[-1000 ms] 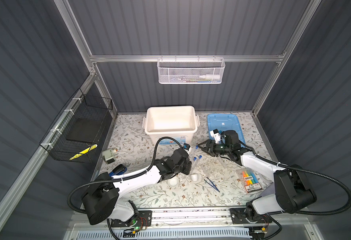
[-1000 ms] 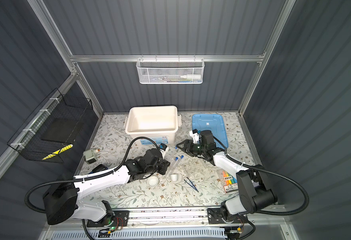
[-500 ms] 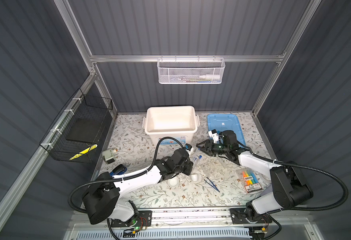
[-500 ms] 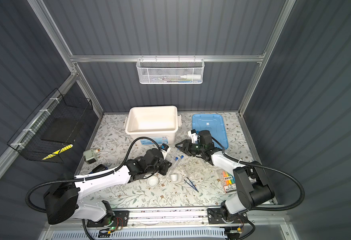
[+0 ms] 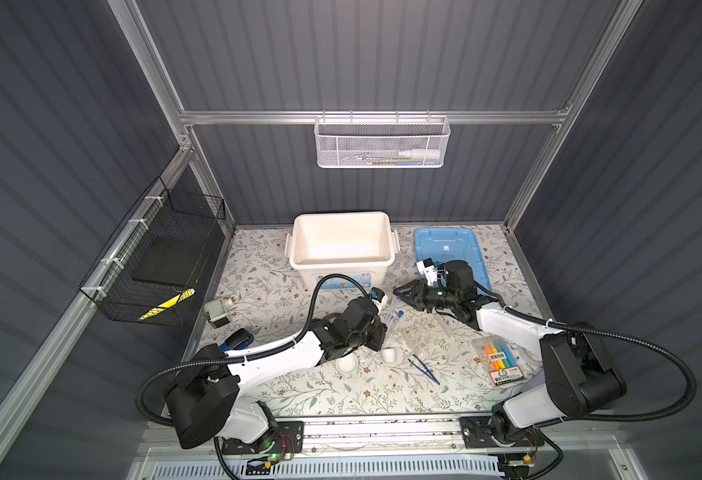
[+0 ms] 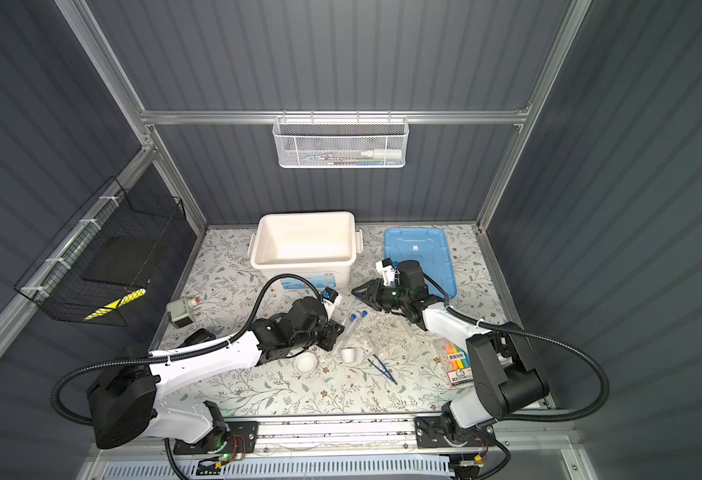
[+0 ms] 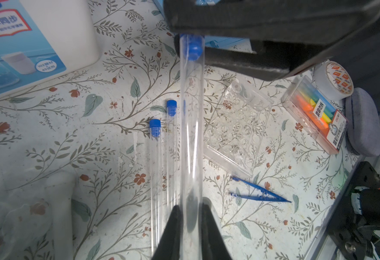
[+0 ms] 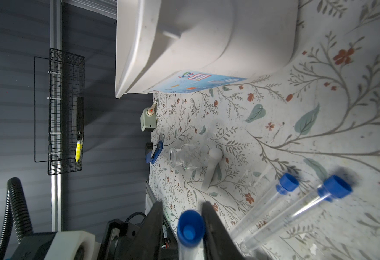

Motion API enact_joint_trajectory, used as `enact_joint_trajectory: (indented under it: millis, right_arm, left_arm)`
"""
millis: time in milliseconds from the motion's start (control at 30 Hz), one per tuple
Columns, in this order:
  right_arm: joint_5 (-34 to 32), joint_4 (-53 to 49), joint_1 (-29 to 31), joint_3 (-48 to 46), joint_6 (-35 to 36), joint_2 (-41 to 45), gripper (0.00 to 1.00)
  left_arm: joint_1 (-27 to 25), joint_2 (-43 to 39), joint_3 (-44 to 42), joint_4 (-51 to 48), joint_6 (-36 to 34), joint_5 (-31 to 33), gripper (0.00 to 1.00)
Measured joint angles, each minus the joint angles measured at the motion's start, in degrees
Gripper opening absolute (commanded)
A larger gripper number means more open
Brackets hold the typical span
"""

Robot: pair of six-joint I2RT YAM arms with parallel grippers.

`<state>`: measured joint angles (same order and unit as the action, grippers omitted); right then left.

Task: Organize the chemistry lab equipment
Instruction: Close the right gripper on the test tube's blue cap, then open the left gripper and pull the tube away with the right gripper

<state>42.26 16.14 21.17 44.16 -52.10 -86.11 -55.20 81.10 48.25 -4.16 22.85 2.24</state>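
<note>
Left gripper (image 7: 190, 210): clenched on the base end of a clear blue-capped test tube (image 7: 191, 123), held above the floral tabletop (image 7: 72, 135).
Right gripper (image 8: 182, 203): jaws straddle that tube's blue cap (image 8: 190, 227); one touches it, and a gap shows beside the other.
Position: at 5 o'clock from the white plastic bin (image 5: 341, 262) in a top view.
Spare tubes (image 7: 156, 168): two, clear, side by side on the tabletop.

- You can read "课本同步" on the blue label (image 7: 16, 56) stuck to the white bin (image 7: 72, 33).
- The print on your highlighter pack (image 7: 315, 114) is too small to read.
</note>
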Motion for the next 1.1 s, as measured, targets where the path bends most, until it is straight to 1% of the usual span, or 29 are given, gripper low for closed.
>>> enact_joint_trajectory:
  millis: [300, 400, 467, 533, 633, 800, 967, 1100]
  right_arm:
    - [-0.3, 0.0, 0.0, 0.0, 0.3, 0.0, 0.18]
    - [-0.7, -0.3, 0.0, 0.0, 0.7, 0.0, 0.16]
    - [-0.9, -0.6, 0.0, 0.0, 1.0, 0.2, 0.17]
    - [-1.6, -1.3, 0.0, 0.0, 1.4, 0.7, 0.17]
    - [-2.7, -2.6, 0.2, -0.1, 2.6, 2.1, 0.17]
    - [-6.1, -6.8, 0.2, -0.1, 5.9, 6.3, 0.16]
    - [-11.2, -11.3, 0.2, -0.1, 9.0, 11.5, 0.16]
    - [-16.7, -15.2, 0.2, -0.3, 12.0, 16.5, 0.16]
  left_arm:
    - [0.0, 0.2, 0.2, 0.4, 0.0, -0.4, 0.06]
    - [0.0, 0.2, 0.2, 0.5, 0.0, -0.4, 0.09]
    - [0.0, 0.2, 0.2, 0.5, 0.0, -0.4, 0.14]
    - [0.0, 0.2, 0.2, 0.5, 0.0, -0.4, 0.23]
    - [0.0, 0.2, 0.2, 0.4, 0.0, -0.3, 0.33]
    - [0.0, -0.3, 0.2, 0.3, 0.0, 1.1, 0.55]
    - [0.0, -3.7, 0.2, 0.0, 0.6, 3.2, 0.67]
    - [0.0, -5.2, 0.2, 0.2, 1.4, 4.9, 0.70]
